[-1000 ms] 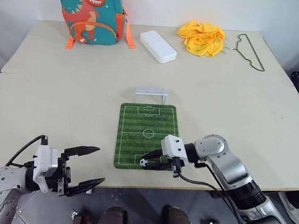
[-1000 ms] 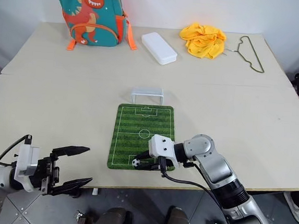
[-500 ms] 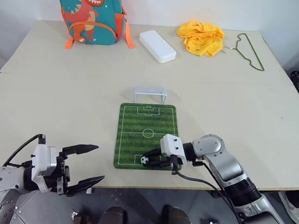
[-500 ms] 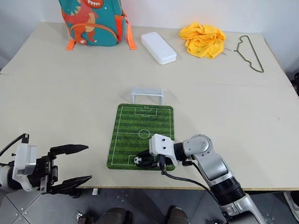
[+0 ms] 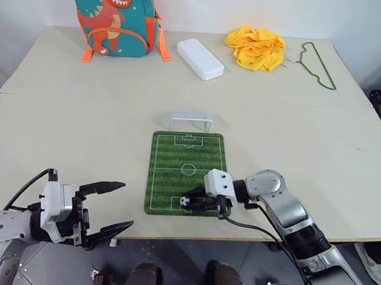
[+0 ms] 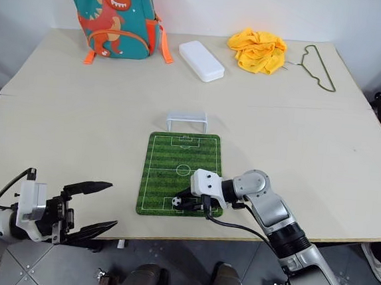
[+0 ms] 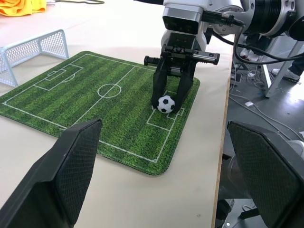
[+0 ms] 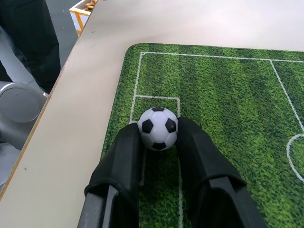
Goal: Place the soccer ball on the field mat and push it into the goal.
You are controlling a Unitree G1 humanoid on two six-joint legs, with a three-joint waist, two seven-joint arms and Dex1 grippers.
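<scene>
Right hand [image 5: 186,201] half-hides soccer ball [image 8: 158,128].

right gripper [image 5: 186,203] with soccer ball [image 5: 184,200] shifted slightly up the field mat [image 5: 176,156], away from near edge

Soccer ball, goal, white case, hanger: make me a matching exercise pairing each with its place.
Things:
1. soccer ball
2. goal
3. white case
4. hanger

Places:
A. beside the yellow cloth
B. between the right gripper fingers, over the field mat
C. off the mat's far end
D. next to the dinosaur backpack

Pairs: 1-B, 2-C, 3-D, 4-A
</scene>
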